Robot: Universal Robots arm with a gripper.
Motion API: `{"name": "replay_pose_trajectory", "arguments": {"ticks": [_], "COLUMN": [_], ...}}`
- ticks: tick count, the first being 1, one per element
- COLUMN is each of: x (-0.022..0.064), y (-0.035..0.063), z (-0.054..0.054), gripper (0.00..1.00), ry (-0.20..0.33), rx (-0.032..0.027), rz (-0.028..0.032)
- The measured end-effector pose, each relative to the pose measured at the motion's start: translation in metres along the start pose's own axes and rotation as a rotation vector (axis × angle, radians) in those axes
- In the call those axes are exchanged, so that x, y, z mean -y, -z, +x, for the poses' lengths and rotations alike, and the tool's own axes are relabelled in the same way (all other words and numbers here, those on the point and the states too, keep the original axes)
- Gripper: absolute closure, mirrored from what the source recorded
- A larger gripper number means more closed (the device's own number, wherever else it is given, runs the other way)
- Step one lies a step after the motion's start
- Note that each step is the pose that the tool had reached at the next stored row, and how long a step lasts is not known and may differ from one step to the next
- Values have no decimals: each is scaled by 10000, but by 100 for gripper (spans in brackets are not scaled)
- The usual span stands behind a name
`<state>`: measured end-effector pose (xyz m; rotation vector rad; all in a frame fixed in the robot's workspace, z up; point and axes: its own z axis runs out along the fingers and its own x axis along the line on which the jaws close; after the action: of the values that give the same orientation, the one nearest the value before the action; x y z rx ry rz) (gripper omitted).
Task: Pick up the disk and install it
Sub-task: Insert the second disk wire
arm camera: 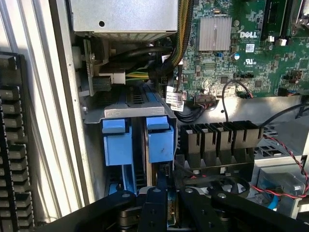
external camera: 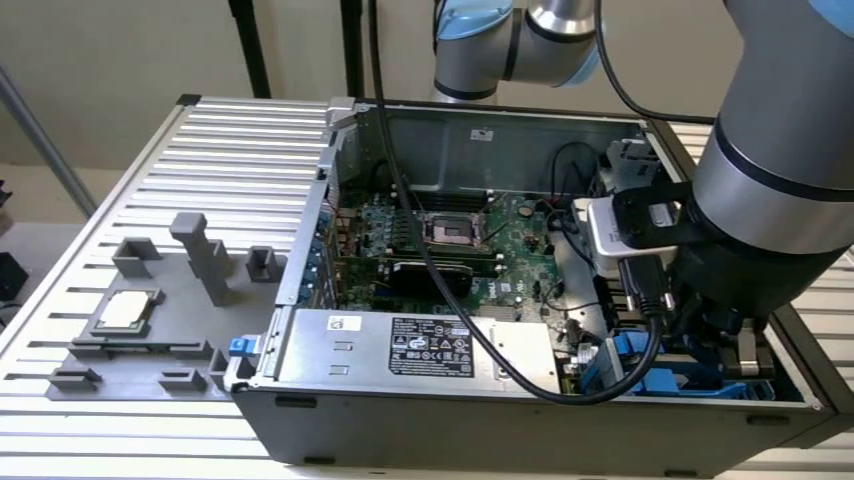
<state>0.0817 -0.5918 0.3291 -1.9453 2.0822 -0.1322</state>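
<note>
Reaching into the computer case [external camera: 534,400], the jaws are nearly closed above blue drive carriers [arm camera: 159,140].

In the exterior view the robot arm [external camera: 774,190] covers the near right corner of the computer case [external camera: 534,420], so the pincer's tips are hidden. Blue plastic [external camera: 674,385] shows below the arm; whether it belongs to the disk cannot be told. In the wrist view the pincer [arm camera: 161,212] is cut by the picture's edge, its opening narrow.
</note>
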Motion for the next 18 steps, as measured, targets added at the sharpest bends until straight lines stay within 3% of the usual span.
{"name": "replay_pose_trajectory", "arguments": {"ticks": [3,4,8,14,17,18], "x": [0,4,11,-91,-91,-91], "y": [0,14,106,191,215,216], "z": [0,-3,-15,-18,-23,-24], "gripper": [82,75,75,75,89,89], "ry": [1,1,2,1,1,1], "rx": [12,10,7,10,10,10], "rz": [0,0,-1,-1,-10,-14]}}
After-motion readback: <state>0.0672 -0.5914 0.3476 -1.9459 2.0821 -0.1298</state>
